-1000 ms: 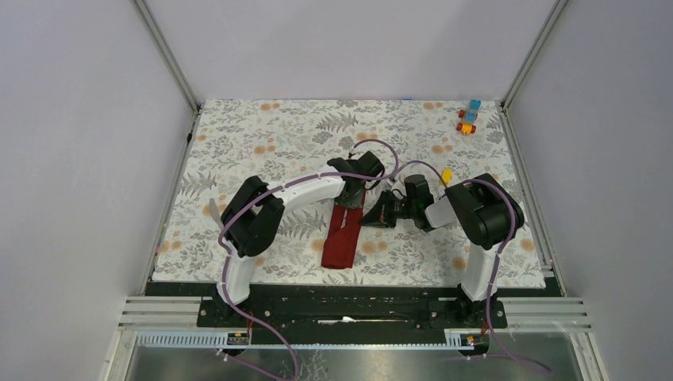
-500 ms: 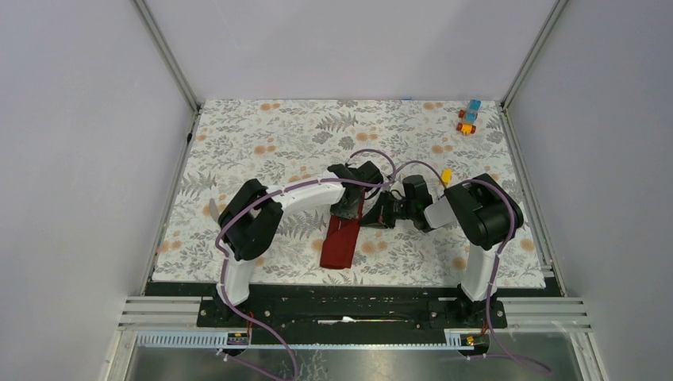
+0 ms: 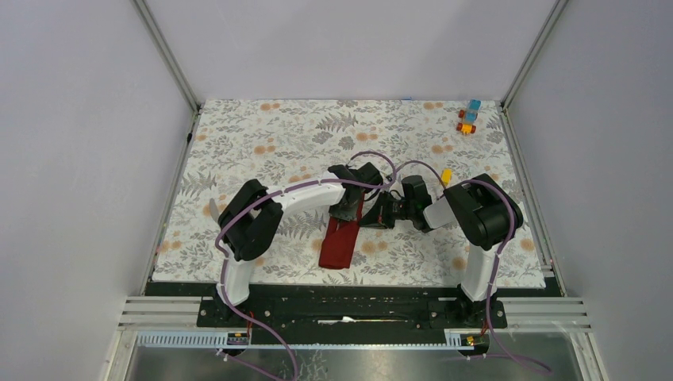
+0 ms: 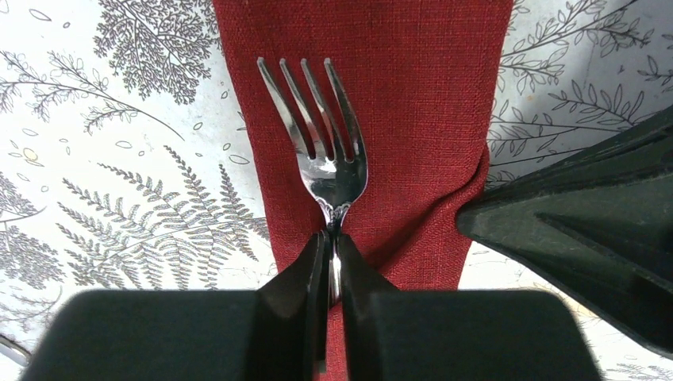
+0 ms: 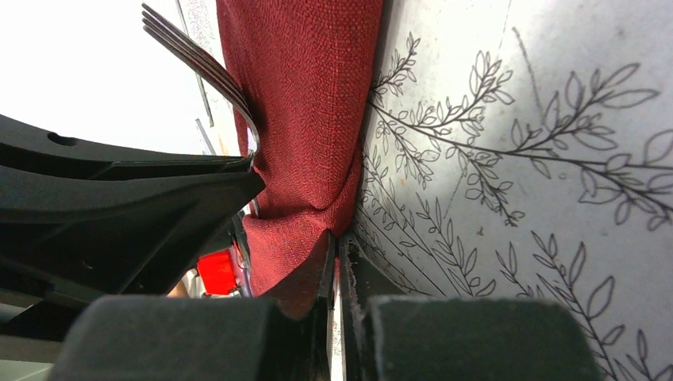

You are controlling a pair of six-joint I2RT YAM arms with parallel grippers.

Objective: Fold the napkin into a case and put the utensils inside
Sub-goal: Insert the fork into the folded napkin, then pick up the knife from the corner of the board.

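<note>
The dark red napkin (image 3: 336, 244) lies folded as a narrow long case on the floral mat, pointing towards the near edge. In the left wrist view my left gripper (image 4: 332, 240) is shut on the handle of the silver fork (image 4: 325, 163), whose tines lie over the red cloth (image 4: 413, 95). My right gripper (image 5: 337, 240) is shut on the right edge of the cloth (image 5: 309, 95) and pinches it up from the mat. From above the two grippers, left (image 3: 349, 208) and right (image 3: 374, 216), meet near the case's middle. A slim pale shape (image 3: 213, 209) by the left elbow may be the knife.
Small orange, blue and yellow toy blocks (image 3: 468, 119) sit at the mat's far right corner. A single yellow block (image 3: 447, 175) lies just behind the right arm. Grey walls and metal posts close in the mat on three sides.
My left gripper has moved towards the near edge with the fork, down over the middle of the case. The right gripper has not moved, still on the cloth's edge.
</note>
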